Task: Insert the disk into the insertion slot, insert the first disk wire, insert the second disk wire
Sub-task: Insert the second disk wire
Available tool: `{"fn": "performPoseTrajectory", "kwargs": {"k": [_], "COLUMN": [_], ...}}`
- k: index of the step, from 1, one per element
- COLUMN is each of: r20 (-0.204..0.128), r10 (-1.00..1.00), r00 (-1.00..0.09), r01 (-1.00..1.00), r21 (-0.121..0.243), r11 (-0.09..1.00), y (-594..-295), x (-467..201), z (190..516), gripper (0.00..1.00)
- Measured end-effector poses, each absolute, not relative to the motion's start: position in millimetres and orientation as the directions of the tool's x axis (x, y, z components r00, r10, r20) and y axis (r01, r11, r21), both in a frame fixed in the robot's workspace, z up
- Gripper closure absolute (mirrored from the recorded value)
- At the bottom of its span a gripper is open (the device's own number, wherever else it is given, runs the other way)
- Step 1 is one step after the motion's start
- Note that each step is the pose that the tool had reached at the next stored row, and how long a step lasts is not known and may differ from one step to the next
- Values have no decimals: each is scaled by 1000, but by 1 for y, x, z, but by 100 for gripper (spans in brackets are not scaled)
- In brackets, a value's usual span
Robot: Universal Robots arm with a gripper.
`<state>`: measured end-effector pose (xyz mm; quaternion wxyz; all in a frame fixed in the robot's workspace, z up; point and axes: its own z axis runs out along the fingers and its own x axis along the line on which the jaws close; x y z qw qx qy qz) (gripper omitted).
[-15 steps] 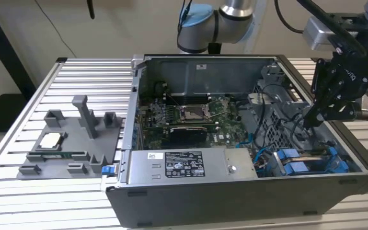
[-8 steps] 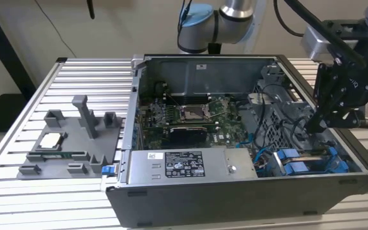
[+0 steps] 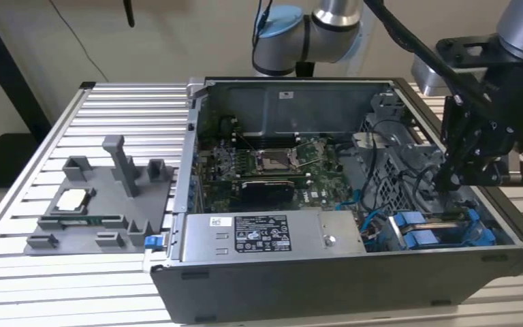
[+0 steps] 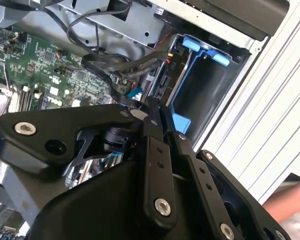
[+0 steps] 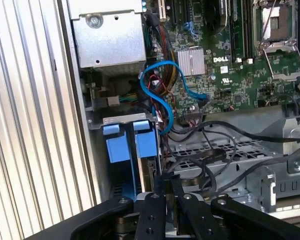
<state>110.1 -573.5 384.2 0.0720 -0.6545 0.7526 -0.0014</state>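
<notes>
Hangs with pincer (image 4: 154, 116) pressed together by insertion slot (image 3: 438, 230), 4 o'clock in the case (image 3: 334, 286); risks snagging slack black wires (image 4: 110, 62), tugging connectors loose.

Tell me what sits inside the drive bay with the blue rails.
The drive bay holds blue plastic rails, with a dark flat surface between them in the second wrist view. What it is cannot be told; the gripper covers part of the bay.

I log a plain beige wall (image 3: 171, 41) behind the ribbed aluminium table (image 3: 125, 109); black post (image 3: 11, 68) at the exterior view's left.
</notes>
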Motion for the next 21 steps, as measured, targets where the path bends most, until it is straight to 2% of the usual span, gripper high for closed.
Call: {"fn": "performPoseTrajectory", "kwargs": {"k": [5, 15, 21], "r20": [-112, -113, -112], "r10": [-986, -987, -992], "r00": [-120, -111, -58], "r01": [-981, -981, -986], "r21": [-139, -148, -148], "r11": [135, 127, 74], "y": [-573, -573, -575], "x": [105, 105, 105], "z": [382, 375, 371], "gripper": [84, 84, 84]}}
